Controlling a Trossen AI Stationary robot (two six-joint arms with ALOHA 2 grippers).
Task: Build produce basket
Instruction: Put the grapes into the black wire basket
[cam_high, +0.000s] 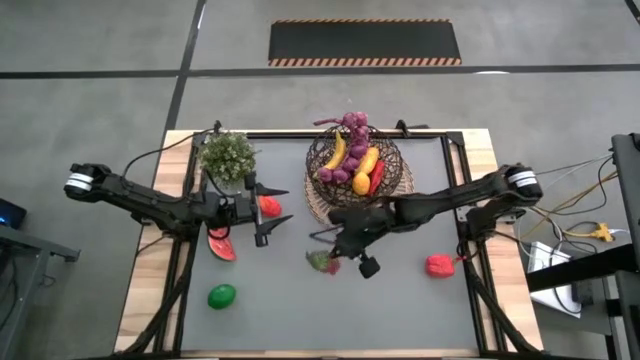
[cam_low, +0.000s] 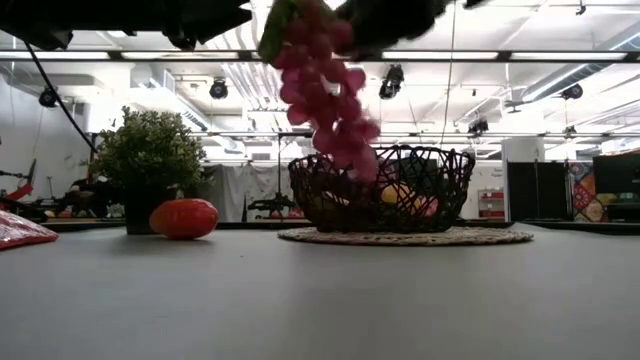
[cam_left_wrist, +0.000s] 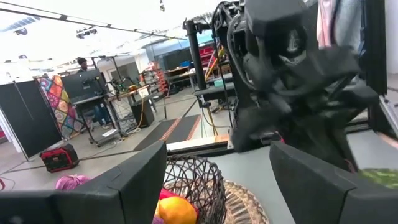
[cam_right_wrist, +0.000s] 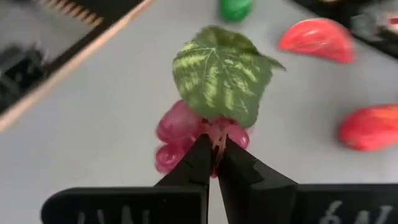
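Overhead, my two dark arms reach in over a grey table from either side. At the far middle sits the dark brown wire-mesh basket (cam_high: 398, 176) on a flat round woven tan mat (cam_high: 318, 205). It is already partly filled: a yellow banana (cam_high: 338, 151), a dark purple grape bunch (cam_high: 352, 127) near the rim, an orange-yellow mango-like fruit (cam_high: 365, 168) and a red pepper (cam_high: 378, 178) lie inside.

Several pieces are still out on the table: a red watermelon slice (cam_high: 221, 245) and a round red-orange fruit (cam_high: 270, 206) by my left arm, a green lime (cam_high: 222, 296) nearer the front on the left, and a red pepper-like piece (cam_high: 439, 265) on the right. I judge the job roughly half done.

My right claw (cam_right_wrist: 213, 152) is clamped shut on the stem of a pink-red plastic grape bunch with a green leaf (cam_right_wrist: 217, 93). From table height the bunch (cam_low: 325, 85) hangs clear of the surface, in front of the basket and not yet over it. It needs carrying toward the far side and releasing above the mesh.

My left claw (cam_left_wrist: 217, 171) hangs with fingers spread and empty beside the bushy green potted plant (cam_high: 228, 155).
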